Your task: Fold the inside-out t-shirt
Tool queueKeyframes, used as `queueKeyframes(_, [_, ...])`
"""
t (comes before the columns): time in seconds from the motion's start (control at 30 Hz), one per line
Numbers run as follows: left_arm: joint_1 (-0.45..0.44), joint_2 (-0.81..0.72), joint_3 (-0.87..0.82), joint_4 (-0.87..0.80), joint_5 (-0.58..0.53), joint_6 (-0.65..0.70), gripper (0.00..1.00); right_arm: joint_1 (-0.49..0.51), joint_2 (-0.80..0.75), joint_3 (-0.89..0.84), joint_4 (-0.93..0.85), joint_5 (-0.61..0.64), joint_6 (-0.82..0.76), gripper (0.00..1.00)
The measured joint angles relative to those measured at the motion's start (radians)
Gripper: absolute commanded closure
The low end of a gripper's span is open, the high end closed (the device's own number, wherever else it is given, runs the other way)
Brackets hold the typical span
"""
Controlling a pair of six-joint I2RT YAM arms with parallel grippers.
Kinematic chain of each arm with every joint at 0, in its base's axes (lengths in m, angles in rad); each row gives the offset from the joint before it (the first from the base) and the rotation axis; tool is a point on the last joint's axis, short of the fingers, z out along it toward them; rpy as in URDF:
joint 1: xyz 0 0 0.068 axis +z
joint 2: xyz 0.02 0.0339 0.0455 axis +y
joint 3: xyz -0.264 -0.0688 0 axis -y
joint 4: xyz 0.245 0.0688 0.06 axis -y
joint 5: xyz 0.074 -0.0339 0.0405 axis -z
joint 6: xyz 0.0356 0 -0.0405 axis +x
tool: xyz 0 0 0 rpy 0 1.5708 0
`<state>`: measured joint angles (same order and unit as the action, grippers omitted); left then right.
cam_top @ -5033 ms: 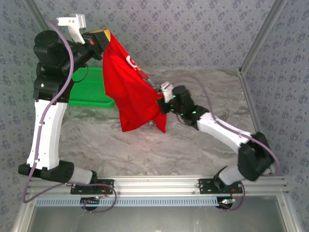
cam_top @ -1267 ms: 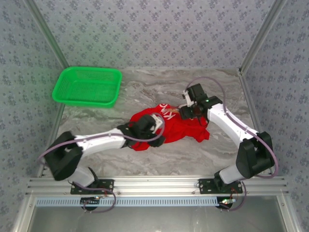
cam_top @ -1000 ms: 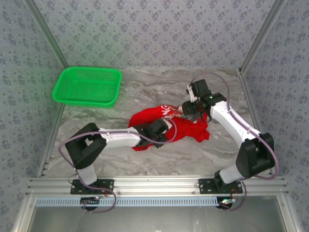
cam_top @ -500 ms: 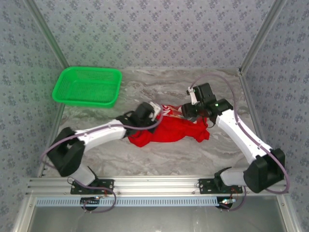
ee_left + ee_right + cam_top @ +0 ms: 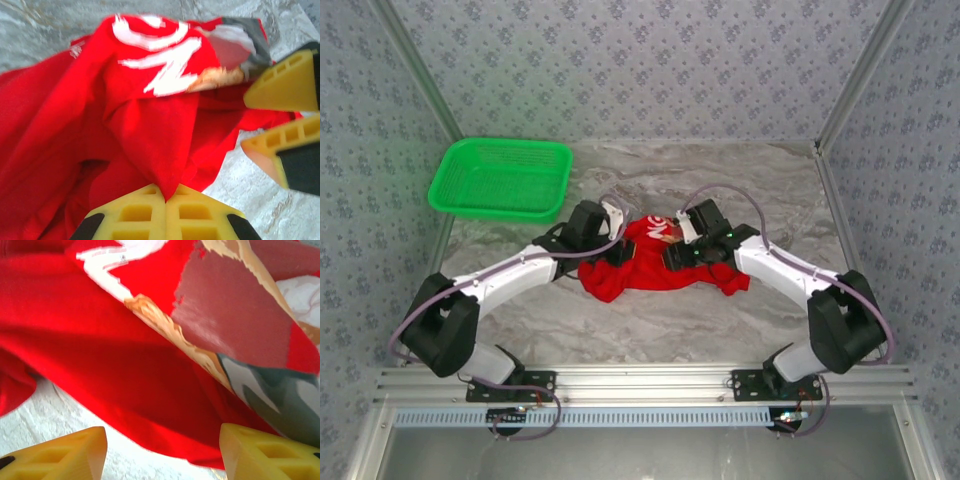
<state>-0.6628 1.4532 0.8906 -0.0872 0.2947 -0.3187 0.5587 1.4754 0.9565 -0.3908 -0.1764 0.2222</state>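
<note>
The inside-out t-shirt point(image 5: 642, 268) lies crumpled in a red heap at the middle of the table, with part of its multicoloured print point(image 5: 160, 65) facing up. My left gripper point(image 5: 618, 232) is at the heap's back left. It is shut on a pinched fold of the red cloth point(image 5: 167, 192). My right gripper point(image 5: 672, 250) hovers over the heap's right half, open, its yellow fingertips point(image 5: 67, 452) spread apart just above the shirt's hem point(image 5: 150, 410) with nothing between them. The right gripper's fingers point(image 5: 287, 85) show close beside the fold that the left one pinches.
A green plastic basket point(image 5: 500, 178) stands at the back left of the marble table point(image 5: 740, 315). Patterned walls with metal posts close in the back and both sides. A metal rail point(image 5: 640, 380) with the arm bases runs along the near edge.
The left gripper shut on a fold of the shirt as its arm swung from the heap's front to its back left. The right gripper moved left and nearer, over the shirt.
</note>
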Motion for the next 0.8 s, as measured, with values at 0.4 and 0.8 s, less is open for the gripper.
queueKeyframes(0.4, [-0.007,-0.05,-0.228,0.047,0.087,-0.039,1.0,-0.042,0.136,-0.002,0.092,0.005,0.013,0.38])
queueKeyframes(0.8, [-0.007,-0.077,-0.228,0.084,0.068,-0.061,1.0,0.025,0.18,0.002,0.032,0.144,0.013,0.87])
